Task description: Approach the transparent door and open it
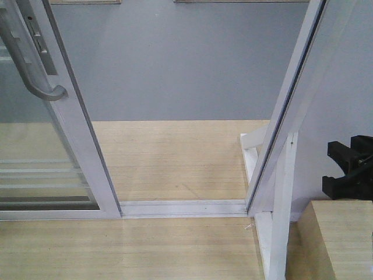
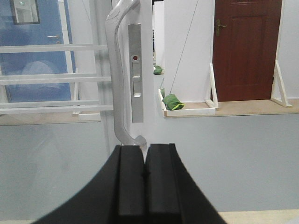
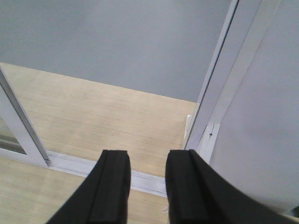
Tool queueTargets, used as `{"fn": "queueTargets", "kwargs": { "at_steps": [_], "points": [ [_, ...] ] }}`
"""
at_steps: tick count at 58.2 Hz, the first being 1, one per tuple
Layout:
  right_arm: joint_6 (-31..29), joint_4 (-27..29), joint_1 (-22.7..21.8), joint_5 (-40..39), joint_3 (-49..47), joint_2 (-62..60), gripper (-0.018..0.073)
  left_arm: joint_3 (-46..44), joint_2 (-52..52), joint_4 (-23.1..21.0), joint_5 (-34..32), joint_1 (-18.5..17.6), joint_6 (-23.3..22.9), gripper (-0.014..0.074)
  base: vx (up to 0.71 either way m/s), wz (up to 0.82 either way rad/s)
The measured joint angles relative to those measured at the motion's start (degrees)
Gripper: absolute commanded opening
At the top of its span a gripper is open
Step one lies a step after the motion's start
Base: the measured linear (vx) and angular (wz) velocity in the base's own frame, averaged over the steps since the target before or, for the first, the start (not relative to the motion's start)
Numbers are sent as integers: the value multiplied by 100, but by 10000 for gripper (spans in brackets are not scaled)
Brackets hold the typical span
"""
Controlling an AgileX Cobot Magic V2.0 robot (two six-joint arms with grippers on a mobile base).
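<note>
The transparent door [image 1: 35, 146] stands at the left of the front view, slid aside. A gap lies between its white stile [image 1: 81, 146] and the right frame [image 1: 285, 116]. Its curved silver-grey handle [image 1: 29, 64] is at the top left. In the left wrist view the handle [image 2: 117, 70] rises just beyond my left gripper [image 2: 145, 150]. That gripper is shut with nothing between its fingers, its tips just below the handle's lower end. My right gripper [image 3: 147, 156] is open and empty above the floor track [image 3: 140, 175]. It also shows in the front view [image 1: 335, 168] at the right.
A white floor track [image 1: 183, 207] crosses the doorway, with wood floor then grey floor beyond. A white brace [image 1: 280, 204] and a wooden box [image 1: 344, 239] stand at the right. Through the glass is a blue door [image 2: 37, 56], and through the gap are a brown door [image 2: 245, 46] and green bags [image 2: 173, 101].
</note>
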Motion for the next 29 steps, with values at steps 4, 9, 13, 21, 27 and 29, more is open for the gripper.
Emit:
{"fn": "queueTargets", "kwargs": {
  "at_steps": [4, 9, 13, 21, 27, 29],
  "points": [
    [0, 0, 0, 0, 0, 0, 286, 0, 0, 0, 0, 0, 0, -7, 0, 0],
    [0, 0, 0, 0, 0, -2, 286, 0, 0, 0, 0, 0, 0, -7, 0, 0],
    [0, 22, 0, 0, 11, -67, 277, 0, 0, 6, 0, 0, 0, -7, 0, 0],
    [-285, 293, -381, -65, 175, -538, 185, 0, 0, 11, 0, 0, 0, -7, 0, 0],
    [-761, 868, -1117, -375, 547, -1167, 88, 0, 0, 11, 0, 0, 0, -6, 0, 0],
    [-933, 1050, -1372, -505, 722, -1394, 51, 0, 0, 11, 0, 0, 0, -6, 0, 0]
  ]
}}
